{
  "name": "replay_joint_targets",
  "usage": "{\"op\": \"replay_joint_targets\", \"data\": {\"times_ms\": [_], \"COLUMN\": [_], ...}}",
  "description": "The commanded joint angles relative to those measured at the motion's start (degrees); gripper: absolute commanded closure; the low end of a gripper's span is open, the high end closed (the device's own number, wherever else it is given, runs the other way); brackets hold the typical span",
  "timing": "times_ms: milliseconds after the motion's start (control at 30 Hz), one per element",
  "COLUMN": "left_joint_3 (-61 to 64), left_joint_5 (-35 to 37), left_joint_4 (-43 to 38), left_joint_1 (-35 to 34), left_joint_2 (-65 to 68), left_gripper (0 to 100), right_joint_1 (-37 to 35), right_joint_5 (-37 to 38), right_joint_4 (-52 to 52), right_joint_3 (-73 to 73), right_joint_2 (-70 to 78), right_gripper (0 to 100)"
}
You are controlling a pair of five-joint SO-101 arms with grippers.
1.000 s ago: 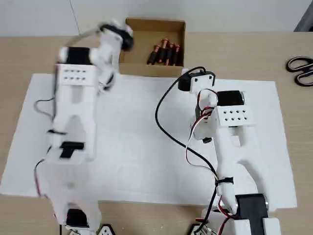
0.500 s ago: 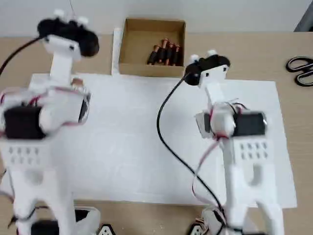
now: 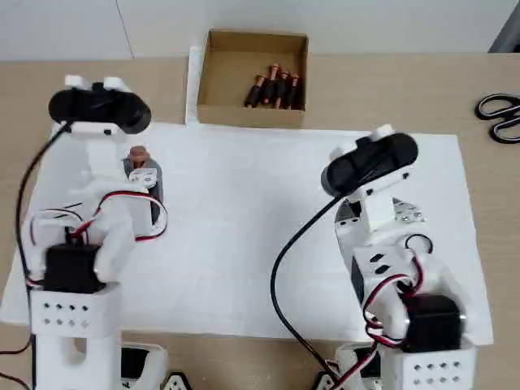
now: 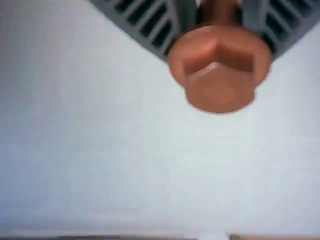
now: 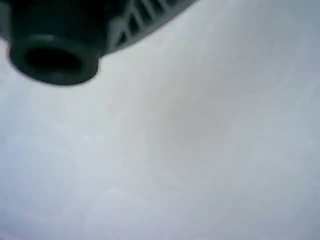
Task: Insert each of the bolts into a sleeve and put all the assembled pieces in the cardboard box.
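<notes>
Pale wooden table [image 3: 390, 89] carries a white foam sheet [image 3: 244, 227], seen from the high view, with a shallow brown cardboard box [image 3: 258, 34] at its far edge. Several copper-and-black assembled pieces [image 3: 275, 88] already lie inside it. Black-handled scissors [image 3: 500, 114] rest well apart at the table's edge. The left gripper [image 3: 141, 169] hangs over the sheet with a copper hex-head bolt [image 3: 138, 154] poking out of it. The right arm [image 3: 370, 215] stands across the sheet, well apart from the left.

From the left wrist view, ribbed grey fingers [image 4: 142, 15] pinch the bolt by its shank, head outward, above bare sheet.

From the right wrist view, the right gripper [image 5: 85, 22] is closed around a black cylindrical sleeve [image 5: 55, 57], whose open bore faces outward; one ribbed finger [image 5: 145, 17] shows beside it.

The step in hand looks like mating the two. The bolt is gripped by the shank (the end that must enter), so free thread length cannot be judged. It would go best with both axes lined up over the sheet, then a slow, straight push with both grips firm, since a tilted approach could jam or knock a part loose.
</notes>
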Motion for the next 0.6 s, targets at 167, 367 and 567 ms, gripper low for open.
{"op": "replay_joint_targets", "data": {"times_ms": [167, 367, 567], "left_joint_3": [16.7, 19.6, 22.3], "left_joint_5": [0.9, 10.5, 12.6], "left_joint_4": [-25.0, -26.5, -29.9], "left_joint_1": [6.1, 10.4, 10.6], "left_joint_2": [-8.6, -12.0, -12.0], "left_gripper": [99, 99, 99], "right_joint_1": [-5.4, -9.6, -12.9], "right_joint_5": [0.2, 0.3, 0.2], "right_joint_4": [-32.2, -45.0, -46.2], "right_joint_3": [27.7, 45.4, 56.7], "right_joint_2": [-9.8, -20.2, -35.0], "right_gripper": [99.5, 99.5, 99.5]}}
